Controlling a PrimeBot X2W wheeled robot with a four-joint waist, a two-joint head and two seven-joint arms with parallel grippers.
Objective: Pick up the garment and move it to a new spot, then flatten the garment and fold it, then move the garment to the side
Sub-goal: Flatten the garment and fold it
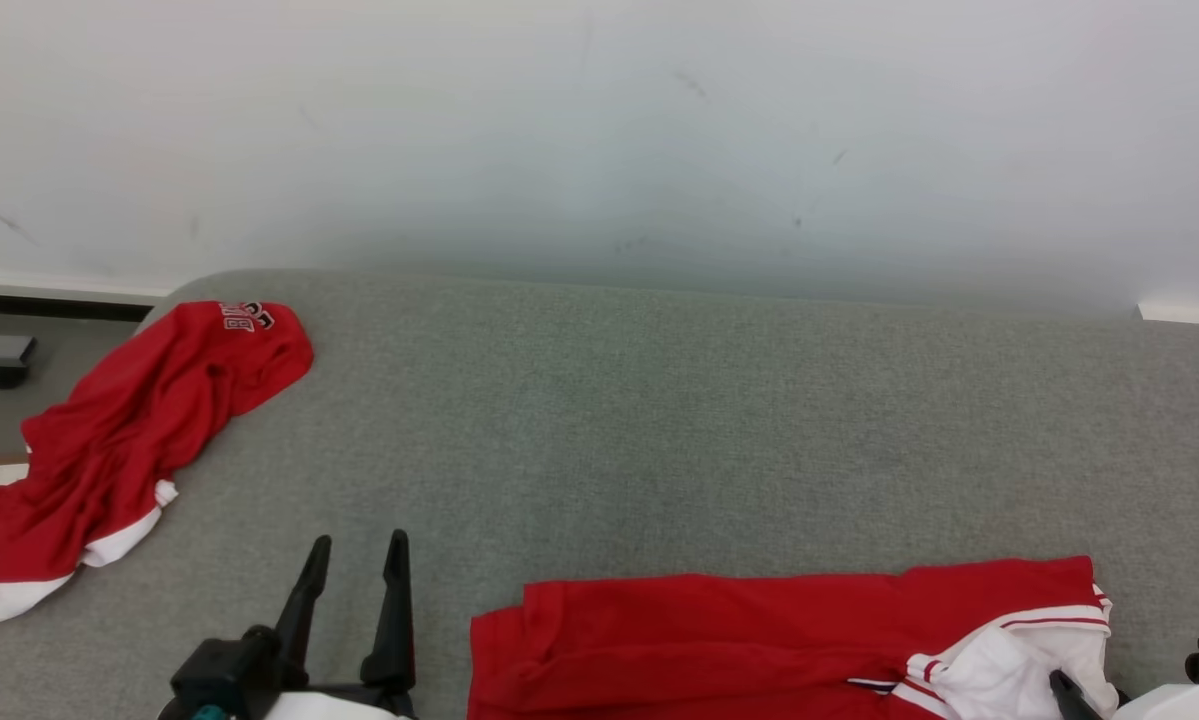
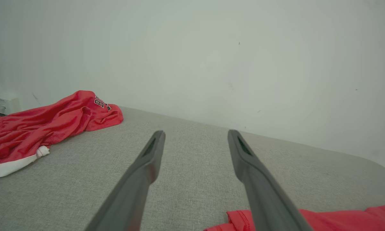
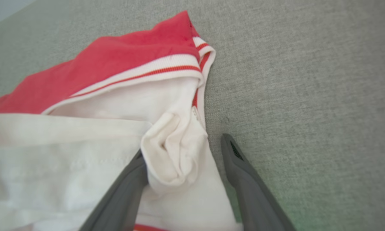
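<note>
Grey padded surface (image 1: 659, 420), white wall; red-and-white garment (image 1: 719, 640) lies at the near edge and looks folded.
Left gripper (image 1: 359, 540) spread, empty; right gripper (image 3: 183, 146) spread astride garment's white end, probably not clamped. Side move remains.

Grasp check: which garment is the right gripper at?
The flat garment at the near edge: its white fold lies between the right gripper's fingers. The crumpled garment lies far left.

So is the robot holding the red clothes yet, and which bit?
Not yet. The right gripper is open around a bunched white edge of the near red garment, not pinching it. The left gripper is open above the grey surface, empty.
</note>
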